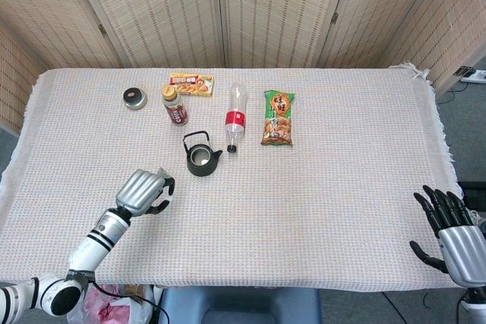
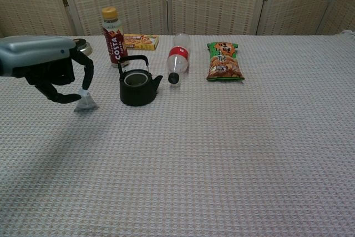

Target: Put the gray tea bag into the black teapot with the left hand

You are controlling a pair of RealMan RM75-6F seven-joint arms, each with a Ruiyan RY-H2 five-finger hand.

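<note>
The gray tea bag [image 2: 85,102] hangs just left of the black teapot [image 2: 137,86], which stands upright with no lid and its handle raised. My left hand [image 2: 47,67] hovers over the tea bag with its fingers curled down, holding the bag by its tag. In the head view the left hand [image 1: 144,191] covers the tea bag, left and in front of the teapot [image 1: 201,155]. My right hand [image 1: 448,237] stays off the table's near right corner with fingers spread.
Behind the teapot stand a brown drink bottle [image 2: 113,37] and a yellow box [image 2: 141,41]. A clear bottle [image 2: 177,59] lies on its side right of the teapot, with a green snack bag [image 2: 224,61] beyond it. A small round tin [image 1: 134,99] sits at the far left.
</note>
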